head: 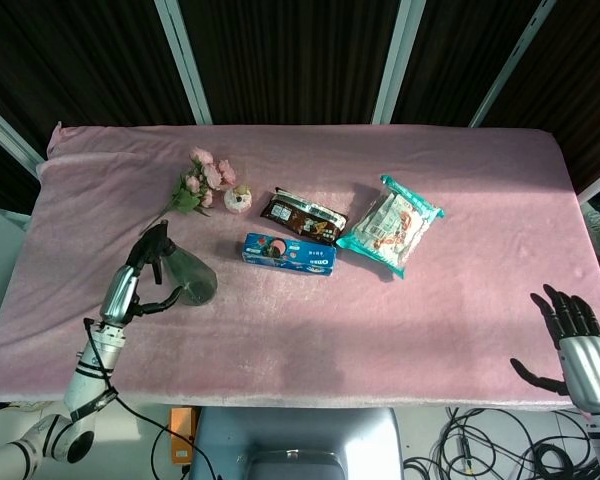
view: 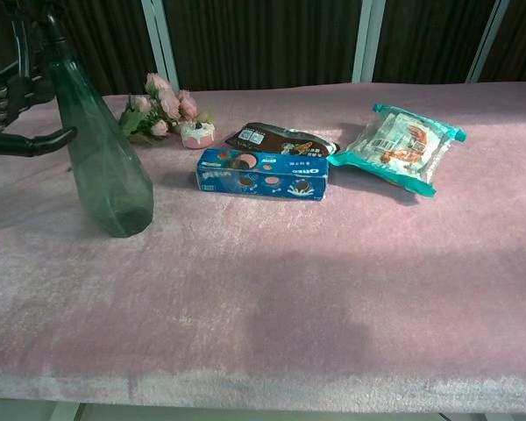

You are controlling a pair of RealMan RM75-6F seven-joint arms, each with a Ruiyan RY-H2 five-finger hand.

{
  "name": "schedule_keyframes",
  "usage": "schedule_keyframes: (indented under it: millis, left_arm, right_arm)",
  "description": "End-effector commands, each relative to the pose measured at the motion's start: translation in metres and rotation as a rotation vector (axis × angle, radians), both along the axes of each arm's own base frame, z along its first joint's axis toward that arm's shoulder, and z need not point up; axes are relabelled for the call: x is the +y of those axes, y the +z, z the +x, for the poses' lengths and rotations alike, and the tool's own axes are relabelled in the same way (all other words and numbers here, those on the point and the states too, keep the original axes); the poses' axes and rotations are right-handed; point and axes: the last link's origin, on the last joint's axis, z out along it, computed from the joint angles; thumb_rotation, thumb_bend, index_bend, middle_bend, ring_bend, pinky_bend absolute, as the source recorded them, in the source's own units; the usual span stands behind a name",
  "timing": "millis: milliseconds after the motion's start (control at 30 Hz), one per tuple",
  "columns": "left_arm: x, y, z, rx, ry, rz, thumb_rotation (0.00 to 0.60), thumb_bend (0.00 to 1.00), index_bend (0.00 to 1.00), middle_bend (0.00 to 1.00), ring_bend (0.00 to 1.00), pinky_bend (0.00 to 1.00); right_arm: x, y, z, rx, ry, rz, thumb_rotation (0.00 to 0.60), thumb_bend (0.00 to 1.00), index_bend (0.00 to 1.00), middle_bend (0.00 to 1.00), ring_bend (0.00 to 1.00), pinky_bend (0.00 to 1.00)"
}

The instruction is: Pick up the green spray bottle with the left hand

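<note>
1. Right hand (head: 572,338) – nearest item, well to the right of the green spray bottle, off the table's front-right corner. Fingers apart, held nothing. Idle; no part in the task.

2. Left hand (head: 120,292) – just left of bottle, approx. level w/ its neck. Fingers part-curled; thumb reached toward the neck in chest view (view: 17,118). Contact not confirmed: thumb tip looked just shy of the glass-like body, other fingers behind neck near the trigger. Whether it gripped or only cupped: not gripping, hand opening.

3. Green spray bottle (view: 101,158) – task item. Stood on pink table cover (head: 460,300), front-left area, base on the cloth, leaning slightly, dark trigger head at top. Not lifted.

4. Oreo box (head: 289,254) – right of bottle, near, apart. Lay flat.

5. Brown snack packet (head: 302,217) – right of bottle & farther back, just behind the box.

6. Teal snack bag (head: 389,224) – well right of bottle.

7. Pink flower sprig (head: 202,183) w/ small round cake-like piece (head: 238,199) – behind bottle, near.

Step, as judged: release stage; left hand letting go of the bottle.

Next move calls for: fingers to come fully clear of the neck below the trigger, then hand to draw back. Bottle tall, narrow-topped – prob. tips if pushed sideways.
</note>
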Motion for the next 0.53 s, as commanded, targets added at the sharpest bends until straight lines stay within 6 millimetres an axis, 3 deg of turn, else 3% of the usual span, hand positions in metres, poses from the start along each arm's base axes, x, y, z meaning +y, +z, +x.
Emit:
schedule_keyframes:
  millis: [33,100,200,333,533]
  left_arm:
    - [-0.031,0.049,-0.06,0.485,0.047,-0.005,0.519,0.28,0.0,0.0,0.0,0.0]
    - [-0.051,0.078,-0.083,0.699,0.138,0.032,0.538,0.28,0.0,0.0,0.0,0.0]
    - [-0.079,0.098,-0.096,0.906,0.239,0.174,0.6,0.29,0.0,0.0,0.0,0.0]
    - [-0.103,0.091,-0.101,0.999,0.282,0.328,0.6,0.3,0.0,0.0,0.0,0.0]
    - [-0.107,0.083,-0.101,1.029,0.282,0.321,0.6,0.31,0.0,0.0,0.0,0.0]
  right_arm:
    - [0.002,0.002,-0.001,-0.001,-0.001,-0.008,0.6,0.34,0.0,0.0,0.0,0.0]
    - [0.002,0.002,-0.001,0.002,-0.004,-0.011,0.6,0.34,0.0,0.0,0.0,0.0]
    - [0.002,0.0,-0.001,0.011,-0.007,-0.01,0.6,0.34,0.0,0.0,0.0,0.0]
    - [0.005,-0.001,0.002,0.013,0.002,-0.012,0.6,0.34,0.0,0.0,0.0,0.0]
    - [0.006,0.0,0.002,0.011,0.003,-0.024,0.6,0.34,0.0,0.0,0.0,0.0]
